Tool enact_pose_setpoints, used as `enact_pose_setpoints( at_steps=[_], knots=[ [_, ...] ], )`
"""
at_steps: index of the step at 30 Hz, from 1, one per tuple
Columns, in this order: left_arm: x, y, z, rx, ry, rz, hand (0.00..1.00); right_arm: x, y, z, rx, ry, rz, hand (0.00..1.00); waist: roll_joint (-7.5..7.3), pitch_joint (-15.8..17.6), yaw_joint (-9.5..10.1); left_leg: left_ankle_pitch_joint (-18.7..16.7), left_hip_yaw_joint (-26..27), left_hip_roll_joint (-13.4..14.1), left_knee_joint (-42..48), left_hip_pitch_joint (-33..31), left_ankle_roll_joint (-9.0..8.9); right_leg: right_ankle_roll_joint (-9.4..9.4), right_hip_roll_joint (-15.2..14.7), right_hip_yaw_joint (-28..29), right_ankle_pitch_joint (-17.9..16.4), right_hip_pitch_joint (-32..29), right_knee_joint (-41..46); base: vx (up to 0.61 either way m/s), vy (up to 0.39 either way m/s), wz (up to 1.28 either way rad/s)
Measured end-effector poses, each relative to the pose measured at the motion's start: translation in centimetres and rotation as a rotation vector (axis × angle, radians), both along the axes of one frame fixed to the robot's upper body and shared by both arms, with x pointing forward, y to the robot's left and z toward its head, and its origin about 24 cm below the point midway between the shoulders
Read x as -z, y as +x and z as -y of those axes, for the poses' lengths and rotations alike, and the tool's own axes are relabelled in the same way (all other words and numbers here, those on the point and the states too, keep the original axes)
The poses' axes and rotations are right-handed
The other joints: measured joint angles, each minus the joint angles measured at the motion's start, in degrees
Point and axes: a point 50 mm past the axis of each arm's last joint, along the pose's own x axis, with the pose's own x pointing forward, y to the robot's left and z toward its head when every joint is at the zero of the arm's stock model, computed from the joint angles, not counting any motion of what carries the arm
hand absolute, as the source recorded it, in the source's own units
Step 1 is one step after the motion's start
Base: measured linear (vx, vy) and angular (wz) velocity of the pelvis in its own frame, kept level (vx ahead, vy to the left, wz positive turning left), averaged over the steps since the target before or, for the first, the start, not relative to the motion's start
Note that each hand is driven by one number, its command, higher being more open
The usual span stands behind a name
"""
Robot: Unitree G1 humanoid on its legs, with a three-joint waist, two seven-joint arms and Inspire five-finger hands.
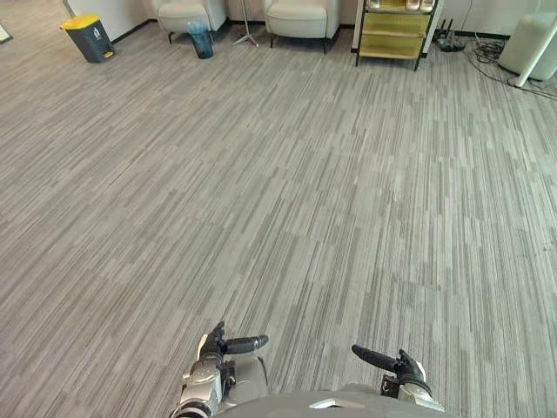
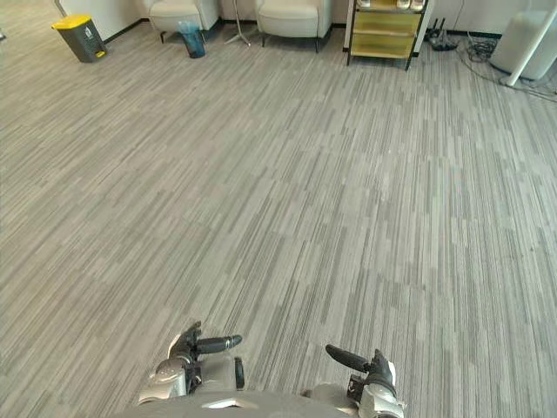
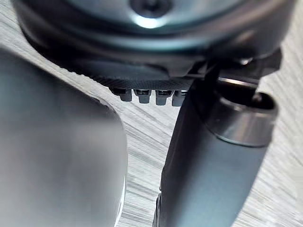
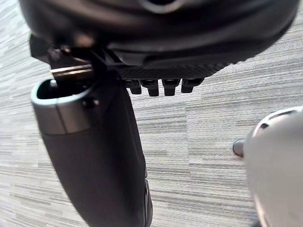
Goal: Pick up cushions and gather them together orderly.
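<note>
My left hand [image 1: 219,346] hangs low at the bottom of the eye views, left of centre, above grey striped carpet [image 1: 287,200]. Its thumb [image 3: 213,161] sticks out and its fingers [image 3: 147,96] are straight, holding nothing. My right hand [image 1: 393,362] hangs at the same height, right of centre. Its thumb [image 4: 94,156] points inward and its fingers [image 4: 163,86] are straight, with only carpet past them.
Along the far wall stand a grey bin with a yellow lid [image 1: 87,37], a blue bin [image 1: 201,39], two pale armchairs [image 1: 190,13] [image 1: 300,17], a yellow shelf unit [image 1: 392,33] and a white object [image 1: 533,43] with cables [image 1: 492,57] beside it.
</note>
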Motion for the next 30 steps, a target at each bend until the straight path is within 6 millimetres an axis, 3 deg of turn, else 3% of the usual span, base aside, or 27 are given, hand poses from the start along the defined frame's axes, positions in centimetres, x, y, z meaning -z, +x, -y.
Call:
enact_pose_setpoints(
  at_steps=[2, 3, 4, 5, 6, 7, 8, 9, 11, 13, 14, 16, 17, 18, 20, 22, 23, 24, 25, 26, 27, 28, 29, 30],
  knots=[
    [-0.1, 0.2, 0.0, -0.011, -0.002, 0.011, 1.0, 0.1, -0.1, -0.2, 0.0, 0.003, -0.006, 1.0, -0.47, 0.0, 0.7, 3.8, -1.2, -1.8, -9.3, -0.6, -0.74, 1.95, -0.9, 1.9, -1.7, 2.1, -1.2, 0.48, 0.145, -0.6],
    [-0.1, 0.2, -0.2, -0.016, 0.002, 0.012, 1.0, 0.2, -0.3, -0.4, 0.001, 0.007, -0.013, 1.0, -1.12, -0.1, 1.44, 7.8, -1.3, -2.4, -8.6, -0.3, -0.48, 2.88, -1.8, 3.4, -2.8, 3.7, -1.8, 0.49, 0.173, -0.61],
    [-0.2, 0.2, -0.4, -0.018, 0.007, 0.011, 1.0, 0.2, -0.4, -0.5, 0.002, 0.009, -0.017, 1.0, -1.88, -0.5, 1.54, 9.7, -1.3, -3.2, -7.9, -0.2, 0.06, 3.38, -2.7, 4.3, -3.2, 4.4, -1.7, 0.86, 0.29, -0.68],
    [-0.1, 0.0, -0.8, -0.017, 0.015, 0.003, 1.0, 0.3, -0.6, -1.2, 0.005, 0.028, -0.021, 1.0, -3.03, -1.8, 1.37, 11.2, -1.4, -4.3, -5.2, 0.1, 2.42, 3.56, -4.8, 6.2, -3.1, 3.8, 1.6, 0.63, 0.201, -0.49],
    [-0.1, 0.0, -1.1, -0.017, 0.023, 0.002, 1.0, 0.4, -0.7, -1.6, 0.003, 0.039, -0.023, 1.0, -4.04, -2.1, 1.39, 9.3, -0.8, -4.9, -3.5, 0.5, 3.86, 3.66, -6.1, 7.0, -3.2, 2.9, 5.2, 0.63, 0.2, -0.45],
    [-0.1, -0.1, -1.5, -0.014, 0.033, -0.003, 1.0, 0.5, -1.0, -1.9, -0.001, 0.051, -0.029, 1.0, -5.35, -2.3, 1.52, 6.9, 0.3, -5.9, -2.2, 2.4, 4.04, 4.29, -7.9, 8.3, -2.8, 0.6, 13.3, 0.5, 0.171, -0.28],
    [-0.2, -0.1, -1.9, -0.009, 0.044, -0.007, 1.0, 0.6, -1.3, -2.0, -0.006, 0.057, -0.035, 1.0, -6.45, -2.0, 1.19, 3.9, 0.9, -7.1, -1.7, 5.7, 4.67, 7.95, -9.9, 9.4, 0.4, -4.4, 27.9, 0.74, 0.253, -0.19],
    [-0.1, -0.2, -2.0, -0.006, 0.047, -0.021, 1.0, 0.6, -1.2, -1.9, -0.02, 0.05, -0.033, 1.0, -6.9, -1.9, 0.64, 1.4, 0.9, -8.0, -1.7, 9.1, 5.11, 9.22, -11.9, 9.8, 4.6, -9.8, 41.8, 0.61, 0.207, -0.07],
    [0.3, -0.8, -1.8, 0.007, 0.045, -0.061, 1.0, 0.4, -1.1, -1.2, -0.031, 0.033, -0.025, 1.0, -6.02, -1.3, -0.25, -1.7, 0.6, -8.3, -3.2, 16.7, 5.4, 7.76, -14.5, 6.7, 3.5, -16.3, 54.3, 0.64, 0.148, 0.02],
    [0.6, -1.2, -1.5, 0.028, 0.043, -0.08, 1.0, 0.0, -0.5, -0.7, -0.041, 0.011, 0.009, 1.0, -4.79, -1.1, -0.95, -2.1, 0.6, -7.8, -7.4, 23.4, 5.43, 4.78, -15.8, 1.2, 1.6, -21.0, 52.8, 0.51, 0.052, 0.01],
    [0.7, -1.4, -1.2, 0.05, 0.04, -0.092, 1.0, -0.1, 0.0, -0.5, -0.047, 0.005, 0.025, 1.0, -4.07, -1.0, -1.15, -2.1, 0.6, -6.9, -9.8, 26.6, 5.41, 3.34, -15.4, -2.1, 0.7, -23.2, 48.0, 0.52, -0.022, 0.08],
    [0.8, -1.5, -0.9, 0.077, 0.043, -0.098, 1.0, -0.3, 0.4, -0.4, -0.048, 0.002, 0.039, 1.0, -3.63, -1.2, -1.74, -2.5, 0.5, -5.2, -13.0, 30.3, 4.79, 3.8, -12.6, -4.9, 1.4, -27.5, 33.5, 0.54, -0.114, 0.18],
    [0.9, -1.8, -1.0, 0.085, 0.046, -0.113, 1.0, -0.3, 0.7, -0.4, -0.052, 0.002, 0.042, 1.0, -3.85, -1.2, -2.06, -3.2, 0.3, -4.6, -14.3, 32.0, 3.6, 4.3, -10.3, -4.4, 4.9, -28.9, 22.0, 0.62, -0.251, 0.31],
    [1.1, -2.0, -1.0, 0.09, 0.045, -0.125, 1.0, -0.3, 0.7, -0.2, -0.046, 0.003, 0.036, 1.0, -3.63, -1.2, -2.53, -4.2, -0.8, -4.3, -14.7, 33.3, 2.17, -0.41, -8.4, -3.9, 12.1, -28.9, 17.8, 0.66, -0.274, 0.21],
    [1.2, -2.0, -0.2, 0.078, 0.02, -0.133, 1.0, -0.4, 1.4, 0.6, -0.072, -0.021, 0.032, 1.0, -1.0, -1.5, -1.7, -3.3, -2.1, -2.2, -13.3, 33.1, 1.98, -1.24, -6.1, -3.8, 11.5, -28.2, 17.4, 0.51, -0.237, -0.21],
    [1.4, -2.2, 0.5, 0.09, 0.001, -0.143, 1.0, -0.4, 1.1, 1.3, -0.072, -0.038, 0.01, 1.0, 0.44, -1.6, -2.03, -1.2, -4.4, -1.9, -10.7, 33.3, 1.18, -1.75, -6.1, -3.6, 7.9, -27.1, 19.6, 0.52, -0.267, -0.15],
    [1.6, -2.5, 1.1, 0.092, -0.013, -0.153, 1.0, -0.2, 0.4, 1.9, -0.017, -0.031, -0.012, 1.0, 1.9, -2.1, -2.26, -0.5, -5.9, -0.6, -5.6, 32.9, 0.13, -1.78, -5.0, -4.7, 6.0, -23.5, 18.0, 0.51, -0.254, 0.1],
    [1.6, -2.5, 1.3, 0.095, -0.016, -0.154, 1.0, -0.2, 0.1, 2.0, -0.008, -0.032, -0.017, 1.0, 2.29, -2.2, -2.38, -0.5, -6.3, 0.0, -2.6, 32.1, -0.06, -1.79, -4.4, -5.1, 5.6, -22.0, 16.6, 0.46, -0.225, 0.22],
    [1.5, -2.4, 1.5, 0.095, -0.025, -0.147, 1.0, -0.1, -0.3, 2.1, -0.005, -0.036, -0.026, 1.0, 3.13, -2.4, -2.64, 1.0, -7.4, 1.6, 7.0, 28.4, -2.15, -1.58, -3.2, -6.2, 5.2, -18.6, 13.8, 0.41, -0.196, 0.24],
    [1.4, -2.3, 1.4, 0.085, -0.027, -0.135, 1.0, 0.0, -0.6, 1.9, -0.021, -0.04, -0.029, 1.0, 3.27, -2.2, -2.56, 7.0, -7.7, 3.8, 19.9, 22.8, -4.28, -2.02, -1.8, -6.7, 4.7, -14.6, 10.4, 0.46, -0.193, 0.16],
    [1.3, -2.1, 1.1, 0.061, -0.023, -0.121, 1.0, -0.1, -0.5, 1.6, -0.047, -0.044, -0.024, 1.0, 3.45, -2.1, -2.2, 9.2, -7.4, 6.0, 30.9, 17.4, -3.85, -2.79, -0.4, -6.6, 4.2, -11.1, 7.8, 0.38, -0.136, 0.03],
    [1.1, -1.8, 0.8, 0.052, -0.018, -0.105, 1.0, 0.0, -0.5, 1.4, -0.065, -0.044, -0.028, 1.0, 3.12, -1.8, -1.96, 5.1, -7.2, 6.8, 37.5, 13.0, -2.69, -3.37, 0.2, -6.5, 3.5, -8.4, 6.0, 0.37, -0.096, -0.05],
    [1.0, -1.7, 0.7, 0.052, -0.013, -0.097, 1.0, 0.0, -0.6, 1.3, -0.067, -0.041, -0.031, 1.0, 2.79, -1.7, -1.82, 3.4, -7.1, 6.7, 38.9, 11.3, -2.34, -3.3, 0.2, -6.5, 3.3, -7.1, 5.3, 0.37, -0.076, -0.09],
    [0.7, -1.1, 0.4, 0.053, -0.003, -0.067, 1.0, 0.2, -0.8, 0.8, -0.06, -0.028, -0.039, 1.0, 1.65, -1.3, -1.49, -1.3, -5.0, 6.0, 37.7, 7.0, -1.9, -2.51, 0.1, -6.2, 3.5, -3.7, 2.6, 0.45, -0.059, -0.2]
  ],
)
